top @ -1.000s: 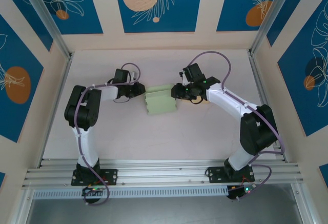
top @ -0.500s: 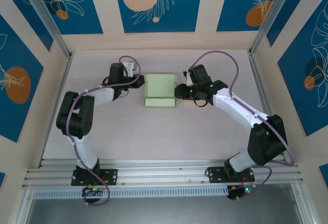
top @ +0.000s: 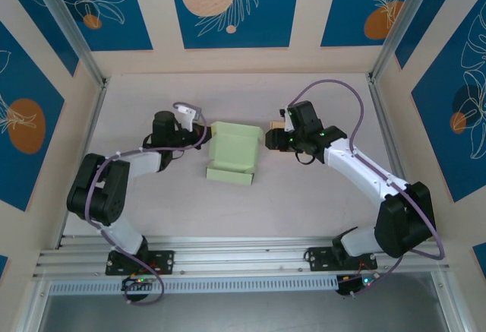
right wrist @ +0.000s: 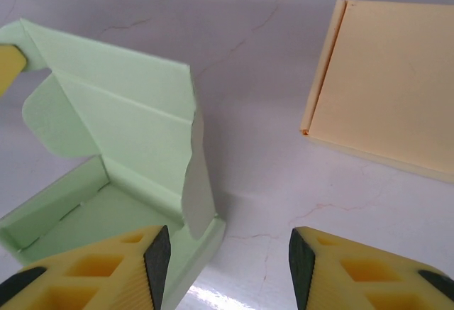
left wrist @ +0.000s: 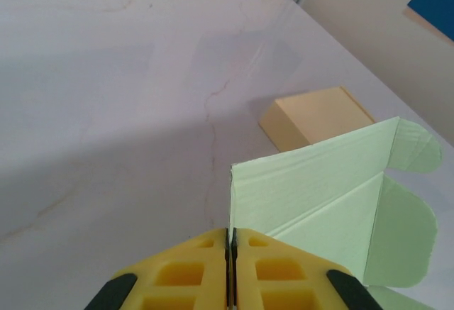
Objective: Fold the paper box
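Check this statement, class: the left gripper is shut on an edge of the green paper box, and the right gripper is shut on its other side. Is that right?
Not quite. The right gripper is open: the right wrist view shows its jaws standing apart by a corner of the green paper box, clamping nothing. The left gripper is indeed shut on an edge of it.

1 green paper box [top: 234,152], right ahead of the tips of the left gripper [left wrist: 230,235]. 1 flat tan box [right wrist: 390,90], ahead of the right gripper [right wrist: 230,253] & off to the side. so 2 boxes in all. 2 grippers w/ 2 yellow fingers [right wrist: 92,267] each, 4 total. 1 table [top: 304,195] under everything.
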You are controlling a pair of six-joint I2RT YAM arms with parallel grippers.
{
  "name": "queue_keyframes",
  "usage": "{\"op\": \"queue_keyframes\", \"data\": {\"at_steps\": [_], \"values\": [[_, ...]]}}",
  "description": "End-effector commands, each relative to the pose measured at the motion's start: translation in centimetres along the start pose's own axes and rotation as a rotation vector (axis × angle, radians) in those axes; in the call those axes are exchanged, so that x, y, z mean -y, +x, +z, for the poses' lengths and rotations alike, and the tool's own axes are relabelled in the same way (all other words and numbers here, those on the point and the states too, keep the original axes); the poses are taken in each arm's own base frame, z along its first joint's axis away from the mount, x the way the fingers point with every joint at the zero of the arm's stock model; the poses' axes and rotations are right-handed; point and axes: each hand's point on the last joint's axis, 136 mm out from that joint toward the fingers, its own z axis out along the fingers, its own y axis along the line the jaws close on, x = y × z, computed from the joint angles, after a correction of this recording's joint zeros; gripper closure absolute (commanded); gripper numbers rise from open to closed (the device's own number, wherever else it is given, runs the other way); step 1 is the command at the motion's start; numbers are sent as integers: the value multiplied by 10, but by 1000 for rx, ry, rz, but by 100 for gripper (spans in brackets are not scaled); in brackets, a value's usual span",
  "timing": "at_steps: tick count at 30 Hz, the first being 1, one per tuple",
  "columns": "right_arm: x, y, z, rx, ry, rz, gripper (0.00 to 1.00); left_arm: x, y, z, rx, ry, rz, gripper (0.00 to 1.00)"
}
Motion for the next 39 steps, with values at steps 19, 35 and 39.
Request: {"op": "queue_keyframes", "data": {"at_steps": [19, 35, 39], "values": [[-21, 6, -6, 11, -61, -41, 50, 45, -47, -36, 266, -15, 230, 94], [-17, 31, 10, -1, 34, -81, 50, 48, 1, -27, 223, -45, 216, 88], [-9, 54, 22, -52, 67, -25, 51, 51, 4, -27, 216, -49, 222, 88]]}}
